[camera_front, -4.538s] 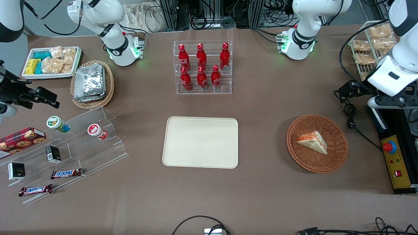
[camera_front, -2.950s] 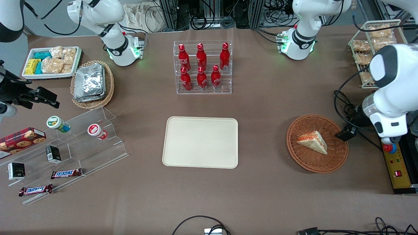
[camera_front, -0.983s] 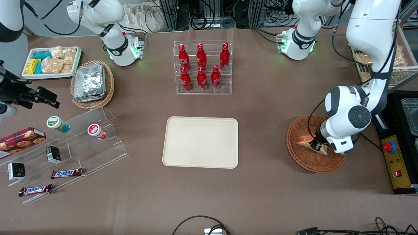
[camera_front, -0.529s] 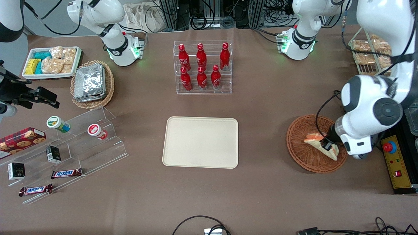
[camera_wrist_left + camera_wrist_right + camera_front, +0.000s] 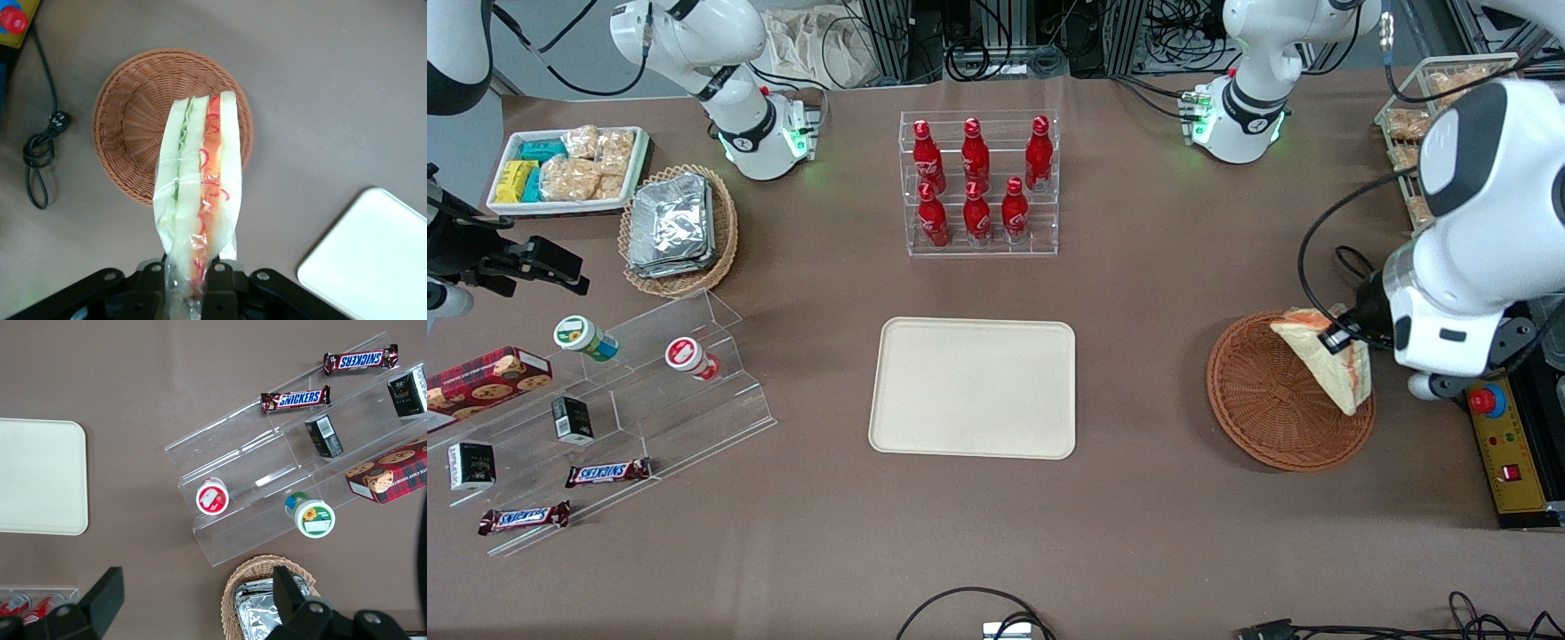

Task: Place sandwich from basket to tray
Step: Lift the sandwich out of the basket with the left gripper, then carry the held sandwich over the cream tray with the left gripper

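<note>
The left arm's black two-finger gripper is clamped on one corner of a triangular white-bread sandwich in clear film, with orange-red and green filling along its cut edge. The wedge hangs from the gripper, clear above the round reddish-brown wicker basket directly below. It looks light, soft and easily crushed, its wrap slippery, so a gentle hold seems wise. The flat cream rectangular tray lies well apart, toward the parked arm's end.
</note>
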Available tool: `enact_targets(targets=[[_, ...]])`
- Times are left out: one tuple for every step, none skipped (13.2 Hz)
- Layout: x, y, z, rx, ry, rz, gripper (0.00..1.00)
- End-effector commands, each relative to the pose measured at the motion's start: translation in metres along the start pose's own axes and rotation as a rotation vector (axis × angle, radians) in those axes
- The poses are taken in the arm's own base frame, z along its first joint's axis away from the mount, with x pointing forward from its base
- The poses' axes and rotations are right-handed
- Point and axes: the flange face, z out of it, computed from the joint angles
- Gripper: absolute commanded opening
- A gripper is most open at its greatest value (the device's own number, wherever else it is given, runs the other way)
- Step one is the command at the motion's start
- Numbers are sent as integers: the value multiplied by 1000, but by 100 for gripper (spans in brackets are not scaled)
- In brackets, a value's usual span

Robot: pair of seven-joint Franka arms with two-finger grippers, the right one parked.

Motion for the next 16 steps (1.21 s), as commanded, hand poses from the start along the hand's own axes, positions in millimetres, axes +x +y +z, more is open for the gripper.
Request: enact_targets(targets=[[-31,19,-15,5,9,89,0],[-50,36,-20,0,17,131,0],[-67,50,-22,-6,18,159,0],[-84,68,-21,-13,21,192,0],[-99,82,-21,-22,24,221,0],[-113,96,-22,-32,33,263,0],[-130,114,-18,-41,38,314,0],[-144,133,-9,-49,42,355,0],[-163,153,2,-46,53,400,0],[-176,173,23,-23,56,433,0],[-193,191,44,15,68,479,0],[-206,208,69,55,70,521,0],[-210,221,93,79,82,544,0],[-213,235,112,67,95,553,0],[-215,247,134,52,97,550,0],[-212,255,151,36,97,548,0]])
